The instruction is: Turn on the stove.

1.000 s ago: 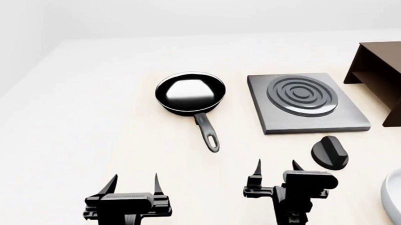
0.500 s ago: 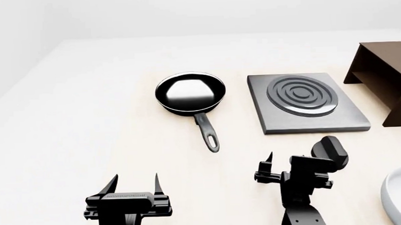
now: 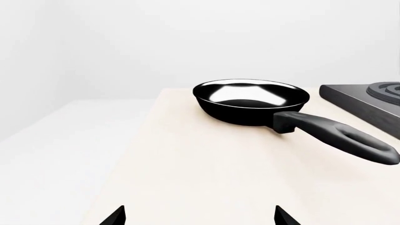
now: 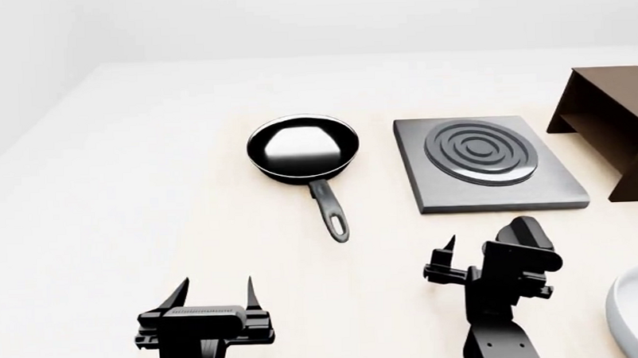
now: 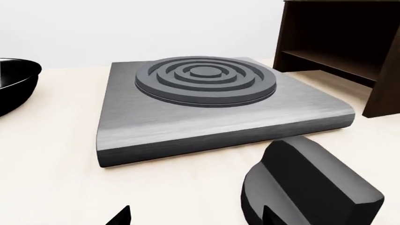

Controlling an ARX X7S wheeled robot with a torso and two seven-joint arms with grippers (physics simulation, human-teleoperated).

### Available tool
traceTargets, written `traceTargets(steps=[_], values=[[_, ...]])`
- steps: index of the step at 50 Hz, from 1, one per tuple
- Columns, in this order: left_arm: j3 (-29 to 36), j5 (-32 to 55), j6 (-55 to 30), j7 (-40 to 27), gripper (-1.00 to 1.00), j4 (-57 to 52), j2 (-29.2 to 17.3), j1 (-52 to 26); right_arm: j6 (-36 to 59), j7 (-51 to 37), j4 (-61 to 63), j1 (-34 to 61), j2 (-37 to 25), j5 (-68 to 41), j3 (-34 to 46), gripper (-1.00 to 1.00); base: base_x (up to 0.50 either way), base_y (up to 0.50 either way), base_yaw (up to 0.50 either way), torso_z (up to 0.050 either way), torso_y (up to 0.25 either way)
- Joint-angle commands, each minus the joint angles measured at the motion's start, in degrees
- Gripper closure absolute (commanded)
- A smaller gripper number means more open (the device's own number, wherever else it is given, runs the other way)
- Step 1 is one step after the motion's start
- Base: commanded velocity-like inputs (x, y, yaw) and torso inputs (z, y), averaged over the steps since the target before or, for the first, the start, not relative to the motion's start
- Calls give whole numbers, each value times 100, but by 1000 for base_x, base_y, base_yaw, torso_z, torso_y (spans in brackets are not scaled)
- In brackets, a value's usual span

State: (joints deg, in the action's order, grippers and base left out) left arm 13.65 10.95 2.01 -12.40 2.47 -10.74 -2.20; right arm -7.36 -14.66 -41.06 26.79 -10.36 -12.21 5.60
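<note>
The stove is a grey square slab with dark coil rings, right of the table's middle. Its black knob lies on the table in front of it, partly hidden behind my right gripper. The right wrist view shows the stove close ahead and the knob large beside my open right gripper. One fingertip overlaps the knob's near edge; nothing sits between the fingers. My left gripper hangs open and empty over bare table at the near left, and shows the same in its wrist view.
A black frying pan sits left of the stove, its handle pointing towards me. A dark brown wooden box stands right of the stove. A white rounded dish shows at the near right edge.
My right gripper has moved forward and to the right, up to the knob, now covering part of it. The left gripper and everything else stayed put.
</note>
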Motion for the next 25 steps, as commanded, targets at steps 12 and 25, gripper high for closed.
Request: traceTargets(steps=[12,25], values=[[84,41,16,-44,-100,36,-36,-23,-702,75,-1608,682,-17,-21,-101,-100,0,0,0,0,0],[115,75,21,-72,-100,36,-64,-32,-761,81,-1792,752,-118,-128,-189,-100,0,0,0,0,0]])
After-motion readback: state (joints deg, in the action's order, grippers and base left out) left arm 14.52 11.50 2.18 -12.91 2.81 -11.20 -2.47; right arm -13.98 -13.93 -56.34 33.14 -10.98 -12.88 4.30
